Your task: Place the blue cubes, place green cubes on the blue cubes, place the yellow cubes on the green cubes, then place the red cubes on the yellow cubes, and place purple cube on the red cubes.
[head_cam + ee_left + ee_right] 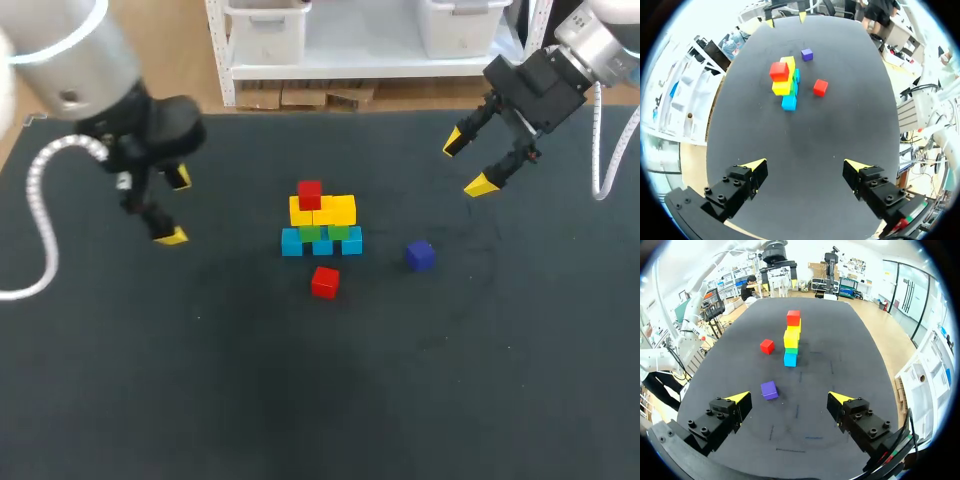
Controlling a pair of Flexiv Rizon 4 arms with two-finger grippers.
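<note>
Covering the whole work area is a dark, matte table (200,380), with a few small cubes gathered near its middle. Three blue cubes (322,245) sit in a row running left to right, with small gaps between them. Two green cubes (338,232) rest on them, yellow cubes (335,210) lie on the green ones, and one red cube (310,194) stands on the left end of the yellow layer. A second, loose red cube (324,282) lies on the table just on the near side of the pile, apart from it. The purple cube (420,255) lies alone on the table to the right of the pile, not touching it.

The left gripper (176,207) hangs over the table well to the left of the pile, its fingers spread wide with nothing between them. In its wrist view only the dark surface lies between the yellow tips, and the cubes are far ahead. The right gripper (468,163) hangs over the far right of the table, beyond and to the right of the purple cube, likewise wide open and holding nothing. In the right wrist view the purple cube lies just ahead of the gripper, nearer one finger than the other, with the loose red cube and the pile farther on.
</note>
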